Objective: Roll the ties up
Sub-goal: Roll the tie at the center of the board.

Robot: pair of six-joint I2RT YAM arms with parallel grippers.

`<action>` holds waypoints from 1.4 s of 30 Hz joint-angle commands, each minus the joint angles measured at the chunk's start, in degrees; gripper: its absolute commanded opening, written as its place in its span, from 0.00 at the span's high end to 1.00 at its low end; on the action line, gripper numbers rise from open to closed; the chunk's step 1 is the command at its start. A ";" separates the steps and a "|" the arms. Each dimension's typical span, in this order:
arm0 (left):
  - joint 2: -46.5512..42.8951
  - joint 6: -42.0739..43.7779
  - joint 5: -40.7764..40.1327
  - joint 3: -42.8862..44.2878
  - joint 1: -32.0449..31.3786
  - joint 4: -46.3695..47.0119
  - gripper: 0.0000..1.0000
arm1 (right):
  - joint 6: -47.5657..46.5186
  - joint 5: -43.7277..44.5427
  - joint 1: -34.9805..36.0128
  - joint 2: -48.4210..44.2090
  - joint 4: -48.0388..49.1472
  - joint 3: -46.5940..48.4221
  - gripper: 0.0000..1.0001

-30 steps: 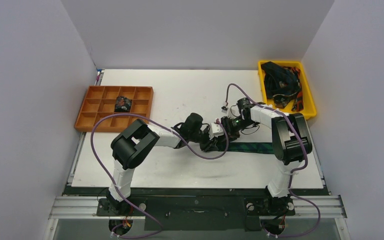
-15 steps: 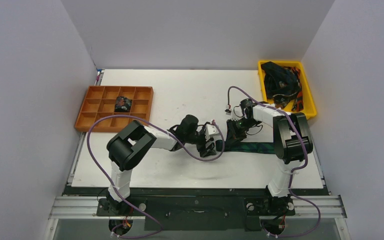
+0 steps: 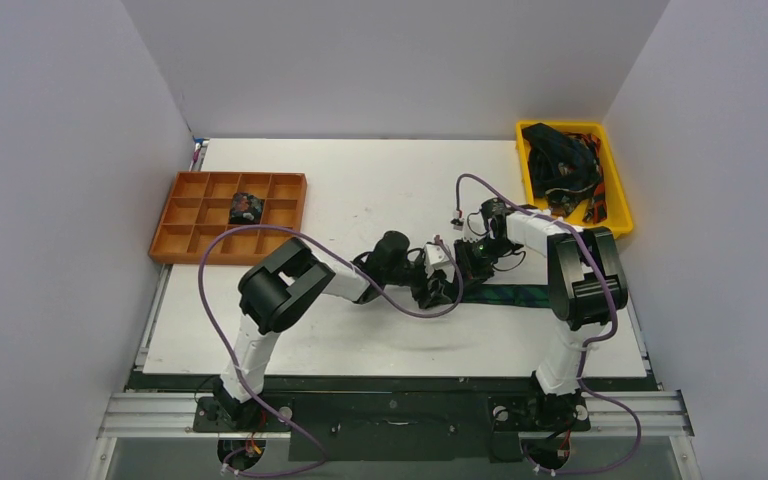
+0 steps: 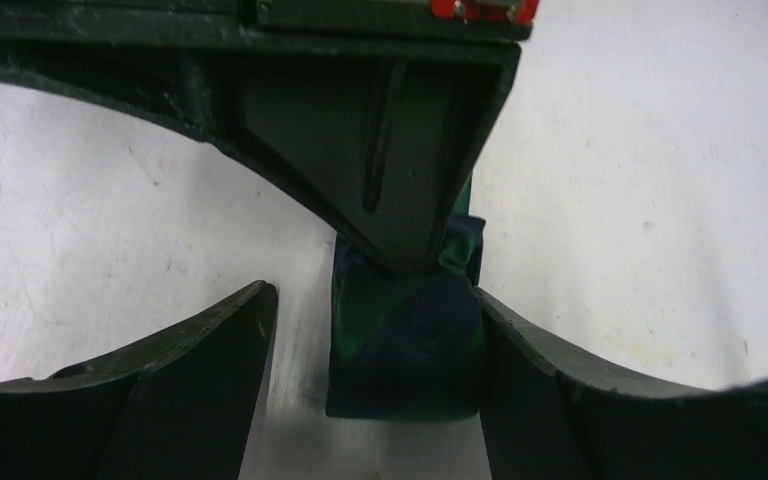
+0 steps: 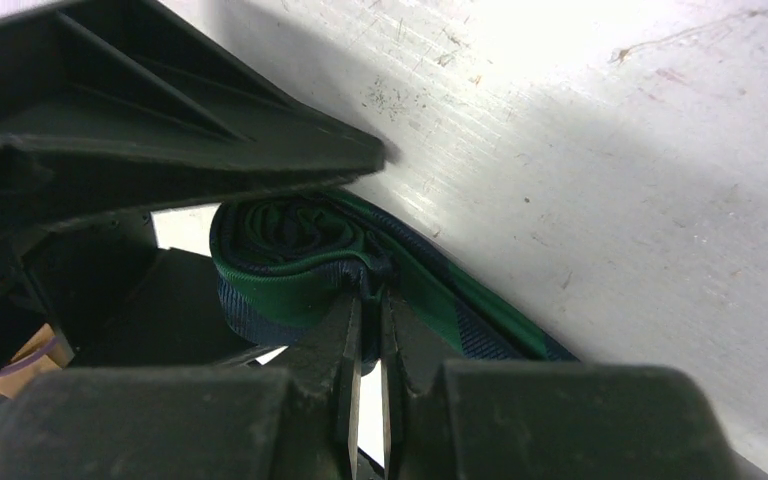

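Halfway through one plaid tie [image 3: 505,295] at the table's [image 3: 360,180] middle, tail flat toward the right edge. Clamps its rolled end in the right gripper [image 5: 370,300]; straddles it with the left gripper [image 4: 372,320], jaws apart. Shows one finished coil [image 3: 246,208] in the orange tray [image 3: 185,240], more ties [image 3: 560,160] in the far-right yellow bin [image 3: 525,170].

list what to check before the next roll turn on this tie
1. Right gripper pinches the roll: ok.
2. Left gripper open, a finger on each side of the roll: ok.
3. Roll wound tight and even: cannot tell.
4. Tail lies straight on the table: ok.
5. Cable clear of the roll: cannot tell; it loops right by the grippers.
6. Tray has free cells: ok.
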 commanded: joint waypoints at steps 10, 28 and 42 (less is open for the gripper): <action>-2.23 7.88 -6.29 -6.11 -0.57 -11.70 0.72 | -2.34 -1.23 -2.20 -3.36 -0.15 -0.12 0.67; -3.55 11.49 -10.40 -5.47 -1.54 -16.30 0.68 | 4.71 -9.69 0.12 0.92 -0.87 0.10 0.59; -4.34 11.96 -6.79 -6.02 -0.98 -15.58 0.49 | 1.62 3.97 -1.85 4.19 0.77 -1.46 1.00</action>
